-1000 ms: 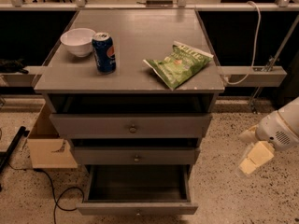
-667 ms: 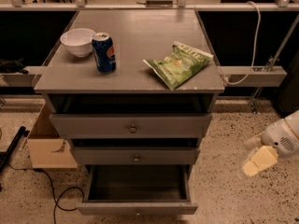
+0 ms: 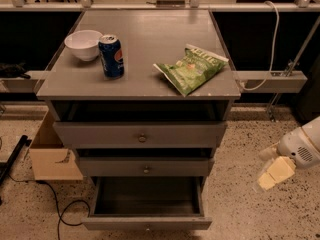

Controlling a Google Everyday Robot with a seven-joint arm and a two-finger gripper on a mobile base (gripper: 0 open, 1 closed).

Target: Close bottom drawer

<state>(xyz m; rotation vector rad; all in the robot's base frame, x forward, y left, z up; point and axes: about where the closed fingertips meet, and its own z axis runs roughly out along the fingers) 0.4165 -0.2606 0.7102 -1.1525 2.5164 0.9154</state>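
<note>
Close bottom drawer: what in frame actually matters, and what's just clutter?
Job:
- bottom drawer, pulled out
- gripper, low at the right, apart from the drawer

Lying about:
- white bowl, soda can and chip bag on the cabinet top
- top drawer, middle drawer
- cardboard box on the floor, left

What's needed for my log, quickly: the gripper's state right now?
Gripper: cannot be told whether open or closed; it hangs low at the picture's right, apart from the open bottom drawer, touching nothing.
</note>
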